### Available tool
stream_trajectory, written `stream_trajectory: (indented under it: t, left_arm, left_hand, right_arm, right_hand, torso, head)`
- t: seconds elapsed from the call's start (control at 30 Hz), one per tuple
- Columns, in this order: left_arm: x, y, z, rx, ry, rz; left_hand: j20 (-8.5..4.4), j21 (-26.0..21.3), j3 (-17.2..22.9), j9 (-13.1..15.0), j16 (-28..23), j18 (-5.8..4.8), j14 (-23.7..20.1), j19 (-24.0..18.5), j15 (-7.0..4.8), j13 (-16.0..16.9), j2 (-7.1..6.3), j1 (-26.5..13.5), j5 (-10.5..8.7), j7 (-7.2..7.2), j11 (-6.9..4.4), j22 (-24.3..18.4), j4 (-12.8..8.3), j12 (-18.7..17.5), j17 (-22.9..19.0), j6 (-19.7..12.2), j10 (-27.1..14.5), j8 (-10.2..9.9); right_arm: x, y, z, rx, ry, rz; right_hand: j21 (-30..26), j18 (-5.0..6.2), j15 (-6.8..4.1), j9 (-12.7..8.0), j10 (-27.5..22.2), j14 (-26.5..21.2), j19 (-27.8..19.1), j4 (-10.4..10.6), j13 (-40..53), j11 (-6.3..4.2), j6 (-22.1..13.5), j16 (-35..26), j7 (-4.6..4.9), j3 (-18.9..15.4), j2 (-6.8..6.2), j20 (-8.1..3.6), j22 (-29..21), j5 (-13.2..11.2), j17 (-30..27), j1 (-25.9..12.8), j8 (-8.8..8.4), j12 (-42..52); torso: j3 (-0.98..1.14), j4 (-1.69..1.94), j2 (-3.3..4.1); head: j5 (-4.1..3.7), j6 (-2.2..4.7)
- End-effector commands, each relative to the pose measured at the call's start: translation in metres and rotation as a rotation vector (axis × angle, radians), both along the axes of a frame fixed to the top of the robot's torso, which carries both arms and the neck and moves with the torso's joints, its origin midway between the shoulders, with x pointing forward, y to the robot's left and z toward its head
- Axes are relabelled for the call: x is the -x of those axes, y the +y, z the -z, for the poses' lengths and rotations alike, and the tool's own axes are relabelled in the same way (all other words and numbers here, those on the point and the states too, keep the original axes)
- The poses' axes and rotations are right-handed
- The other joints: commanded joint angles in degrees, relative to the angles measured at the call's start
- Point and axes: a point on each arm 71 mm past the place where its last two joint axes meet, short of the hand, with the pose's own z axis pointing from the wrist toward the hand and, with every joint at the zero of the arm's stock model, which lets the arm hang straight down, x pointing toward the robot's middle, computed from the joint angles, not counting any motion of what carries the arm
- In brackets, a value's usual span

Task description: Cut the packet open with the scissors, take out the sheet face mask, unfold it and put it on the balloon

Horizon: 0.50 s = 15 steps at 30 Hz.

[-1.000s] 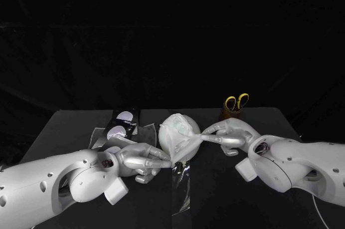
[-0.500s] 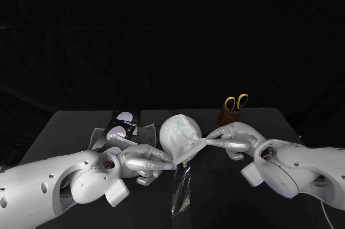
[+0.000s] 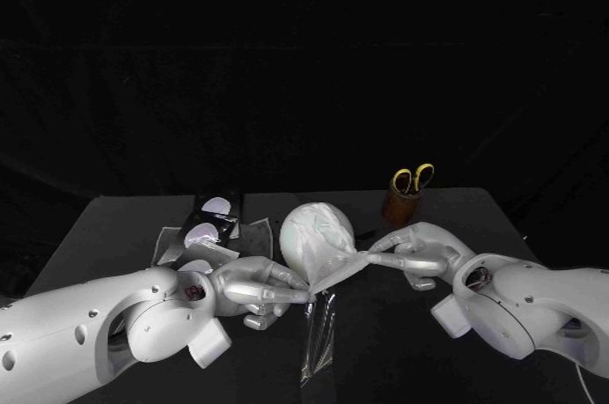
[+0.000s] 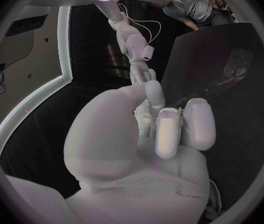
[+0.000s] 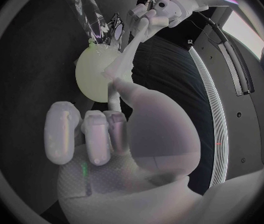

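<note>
Compared with a second ago, your right hand (image 3: 413, 250) sits farther from the left hand (image 3: 254, 290), so the face mask (image 3: 338, 265), pinched in both sets of fingertips, stretches as a band running hand to hand. You have the balloon (image 3: 312, 232) just beyond that band, between the two hands, and the right one seems slightly nearer. No writing can be read on the mask or balloon.

I saw a pale whitish balloon (image 3: 310, 228), a translucent white sheet face mask (image 3: 333, 265) against it, yellow-handled scissors (image 3: 414, 179) behind it.
</note>
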Motion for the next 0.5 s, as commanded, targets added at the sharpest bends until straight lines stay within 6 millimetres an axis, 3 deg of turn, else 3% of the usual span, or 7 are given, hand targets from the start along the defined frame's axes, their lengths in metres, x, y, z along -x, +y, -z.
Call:
stream_trajectory:
  t: [0.03, 0.5]
  left_arm:
    - [0.0033, -0.0030, -0.0004, 0.005, 0.001, 0.038]
    - [0.0042, -0.0033, 0.0010, -0.027, -0.021, 0.062]
  left_hand:
    - [-0.41, 0.19, 0.27, 6.85, 0.21, -0.79, 4.15, 0.04, -0.36, -0.04, 0.73, -0.03, 0.16, -0.01, -0.87, 0.10, -0.06, -0.20, 8.77, 0.26, 1.09, 0.52]
    - [-0.41, 0.18, 0.42, 6.90, 0.21, -0.79, 4.15, 0.03, -0.37, -0.03, 0.69, -0.10, 0.16, -0.01, -0.87, 0.09, -0.17, -0.22, 8.77, 0.24, 1.10, 0.55]
  right_arm:
    - [0.0000, -0.0037, 0.0003, 0.018, -0.016, 0.026]
    - [0.0026, -0.0029, 0.0027, 0.009, -0.015, 0.033]
  right_hand:
    - [0.08, 0.23, -0.20, 1.38, 5.99, 6.08, 0.54, -0.77, 15.06, -0.40, 0.33, 0.20, -0.10, 0.64, 0.31, -0.05, 11.36, 0.13, 15.05, 0.44, 0.18, 0.31]
    - [0.08, 0.23, -0.20, 1.41, 5.99, 6.08, 0.54, -0.82, 15.06, -0.40, 0.34, 0.20, -0.10, 0.67, 0.27, -0.05, 11.36, 0.13, 15.05, 0.42, 0.19, 0.31]
  torso:
    - [0.01, 0.09, 0.02]
    - [0.02, 0.11, 0.06]
  head:
    - [-0.18, -0.14]
    - [-0.66, -0.33]
